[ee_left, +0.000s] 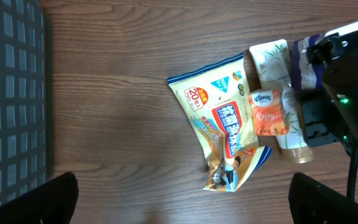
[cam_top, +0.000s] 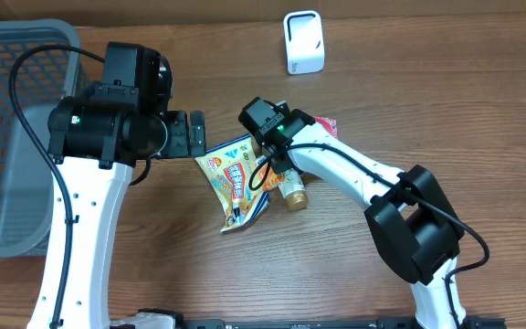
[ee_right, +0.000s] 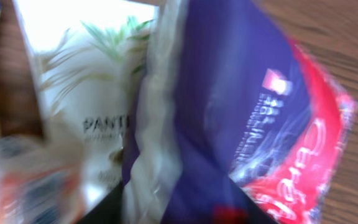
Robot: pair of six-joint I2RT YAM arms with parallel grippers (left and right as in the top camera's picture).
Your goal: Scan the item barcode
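Over on the left, beside the grey basket (cam_top: 26, 32), the left gripper (cam_top: 194, 132) hovers with jaws spread wide and empty just at the edge of the yellow snack bag (cam_top: 236, 178). At centre the right gripper (cam_top: 278, 157) is down in the pile of tissue pack (ee_left: 269, 112), white tube (ee_left: 278, 68) and purple-and-red packet (ee_right: 241, 112), the packet filling its camera, though I cannot tell whether its jaws have it. It looks like the pick-up step, and next comes a firm pinch, a lift, and turning the barcode towards the white scanner (cam_top: 303, 41) at the table's far side.
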